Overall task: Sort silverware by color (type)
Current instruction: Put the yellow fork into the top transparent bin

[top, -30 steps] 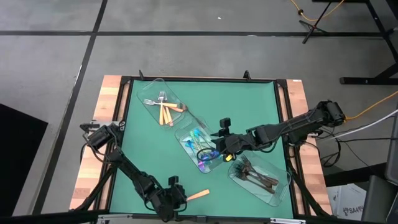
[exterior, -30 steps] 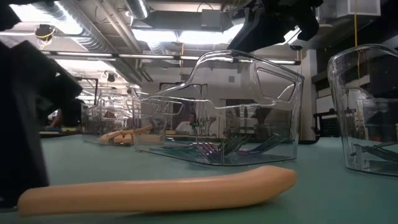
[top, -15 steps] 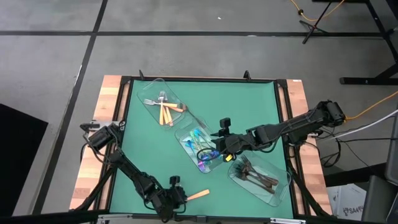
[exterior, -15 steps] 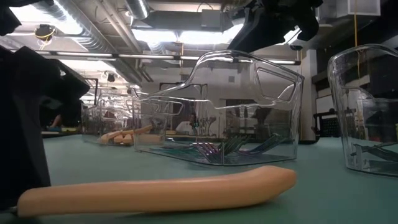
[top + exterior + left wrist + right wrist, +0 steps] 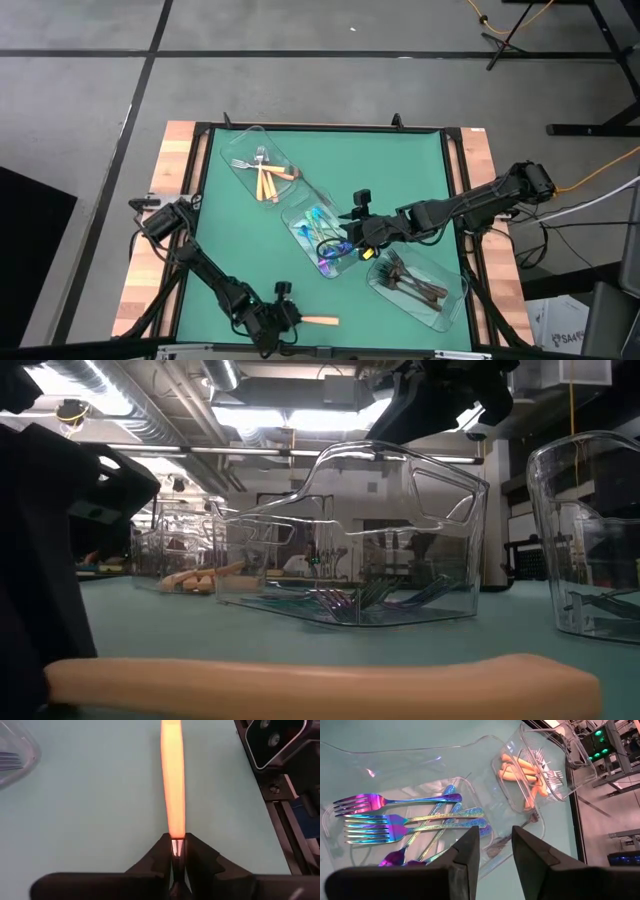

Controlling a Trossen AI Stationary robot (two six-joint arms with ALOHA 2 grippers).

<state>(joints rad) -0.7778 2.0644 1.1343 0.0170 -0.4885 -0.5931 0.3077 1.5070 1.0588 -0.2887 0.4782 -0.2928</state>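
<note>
An orange-handled piece of silverware (image 5: pixel 318 321) lies near the table's front edge, with my left gripper (image 5: pixel 289 318) shut on its silver end. The long handle (image 5: pixel 320 682) fills the bottom of the low view. My right gripper (image 5: pixel 495 832) hovers open over the middle clear tray (image 5: pixel 305 215), which holds iridescent blue-purple forks (image 5: pixel 395 827). Orange-handled pieces (image 5: pixel 265 178) lie in the far-left tray. Dark forks (image 5: pixel 415 283) lie in the right tray. My left gripper pinches the silver neck (image 5: pixel 176 845), just where the orange handle (image 5: pixel 173 780) begins, between its two fingertips. The fingers slant down from the table's left, in line with the handle, which runs straight out ahead of them. The head is hidden by the fingers.
Three clear trays stand in a diagonal row from far left (image 5: pixel 240 145) to near right (image 5: pixel 455 300). A black frame with a camera mount (image 5: pixel 272 742) borders the mat close to the held piece. Open green mat (image 5: pixel 240 250) lies left of the trays.
The orange handle's free end has swung toward the table's near edge, so the piece now lies parallel to that edge instead of slanting away from it. Its silver end has stayed at my left gripper, whose wrist has rolled.
</note>
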